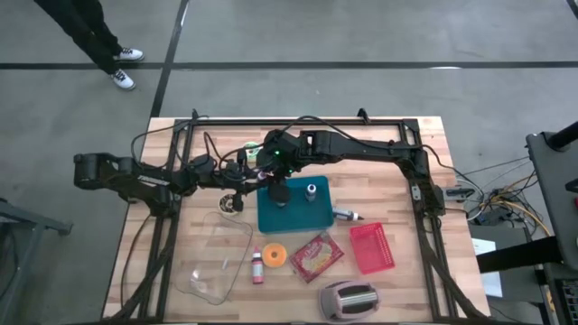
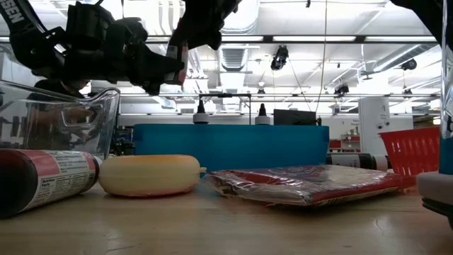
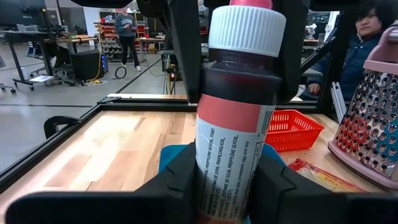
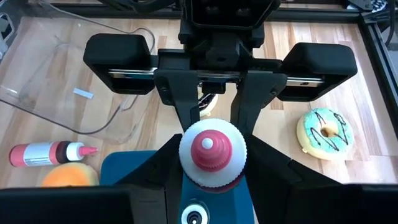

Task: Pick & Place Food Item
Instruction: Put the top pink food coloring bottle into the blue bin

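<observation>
A sauce bottle [image 3: 233, 124] with a white cap, a pink nozzle and a red label stands upright in the air over the blue tray [image 1: 302, 215]. My left gripper [image 3: 227, 186] reaches in from the table's left and is shut on the bottle's body. My right gripper [image 4: 212, 163] comes down from above, its fingers on either side of the cap [image 4: 212, 152]. In the high view the right arm [image 1: 275, 176] hides the bottle. My left gripper pinches the bottle's lower body [image 3: 217, 180] between its two fingers, level, from the table's left. The bottle stands upright, clear of the tray. My right gripper's fingers [image 3: 185, 50] point down and lie against the two sides of the cap and shoulder [image 3: 214, 74]. The fingers hide the contact itself.
A glass dish [image 1: 217, 257], a second bottle [image 1: 257, 266], an orange round piece [image 1: 275, 255], a red packet [image 1: 316, 255], a red basket [image 1: 372, 246], a grater [image 1: 348, 300] and a donut [image 4: 323, 130] lie around the tray. A person [image 3: 373, 31] sits beyond the table.
</observation>
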Action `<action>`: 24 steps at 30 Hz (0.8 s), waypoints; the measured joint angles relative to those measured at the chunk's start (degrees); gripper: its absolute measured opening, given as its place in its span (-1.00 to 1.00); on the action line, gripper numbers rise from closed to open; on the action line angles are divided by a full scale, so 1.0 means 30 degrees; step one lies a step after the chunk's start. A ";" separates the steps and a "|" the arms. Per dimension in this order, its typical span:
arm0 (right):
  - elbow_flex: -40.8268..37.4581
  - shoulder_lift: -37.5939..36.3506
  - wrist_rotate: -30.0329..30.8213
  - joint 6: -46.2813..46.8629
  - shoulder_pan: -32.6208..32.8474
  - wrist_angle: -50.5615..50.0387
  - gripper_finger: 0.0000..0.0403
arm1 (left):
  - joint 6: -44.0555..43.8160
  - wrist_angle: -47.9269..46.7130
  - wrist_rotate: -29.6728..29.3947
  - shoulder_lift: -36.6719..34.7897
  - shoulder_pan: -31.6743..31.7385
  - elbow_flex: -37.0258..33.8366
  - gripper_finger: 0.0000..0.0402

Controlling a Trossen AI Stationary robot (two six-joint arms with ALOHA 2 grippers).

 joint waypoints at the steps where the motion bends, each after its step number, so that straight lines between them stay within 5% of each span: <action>1: 0.0000 0.0000 -0.0001 -0.0093 0.0000 0.0000 -0.37 | 0.0004 0.0011 0.0010 -0.0003 0.0000 -0.0013 -0.50; 16: -0.0015 0.0036 -0.0198 -0.1019 0.0015 -0.0146 -0.37 | -0.0200 0.0251 0.1090 -0.0084 0.0000 -0.0107 -0.15; 24: -0.0015 0.0036 -0.0151 -0.0655 0.0063 -0.0559 -0.37 | 0.0380 -0.1832 0.2181 -0.2214 0.0007 -0.0140 0.08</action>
